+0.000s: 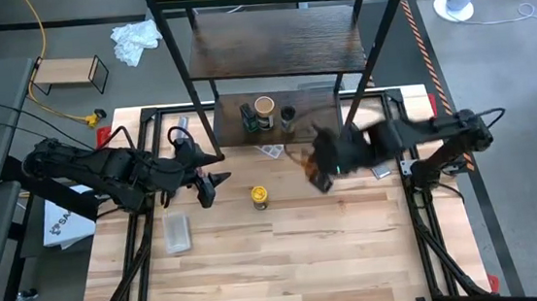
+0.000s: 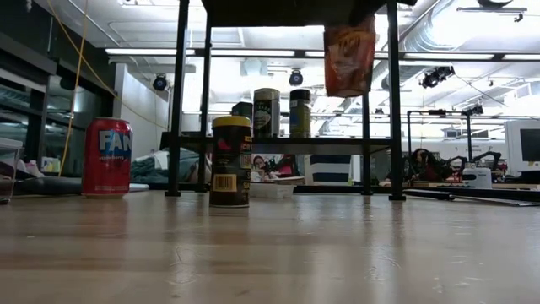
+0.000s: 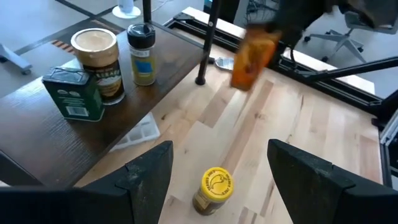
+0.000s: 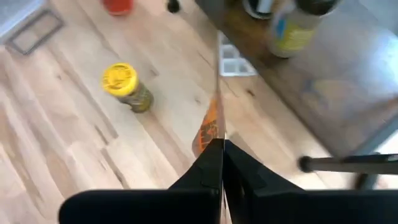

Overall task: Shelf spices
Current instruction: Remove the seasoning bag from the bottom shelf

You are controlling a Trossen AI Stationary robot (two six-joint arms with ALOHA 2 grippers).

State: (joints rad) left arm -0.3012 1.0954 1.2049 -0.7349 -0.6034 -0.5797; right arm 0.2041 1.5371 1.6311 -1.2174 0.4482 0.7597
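I have the right gripper (image 1: 327, 176) pinched together on the top edge of an orange packet (image 3: 252, 57), which hangs from it in the air just in front of the shelf (image 1: 284, 47), beside its front right leg; the arm reaches in low from the table's right side, its forearm running along the shelf's front edge. From the right wrist I see the fingers (image 4: 214, 163) pressed flat together with the thin packet edge between them. My left gripper (image 1: 205, 180) sits near the shelf's front left leg, jaws apart and holding nothing, the arm stretched in from the left. The yellow-lidded jar (image 1: 259, 197) stands upright on the table (image 1: 336, 252) in front of the shelf, between the two grippers and clear of both. On the shelf's lowest board stand the tan-lidded jar (image 1: 264, 110), the dark green box (image 1: 249, 119) touching its side, and a black-capped jar (image 1: 288, 119) just beside them. A red can (image 2: 107, 157) stands by the left leg. The board to the right of the jars is bare.
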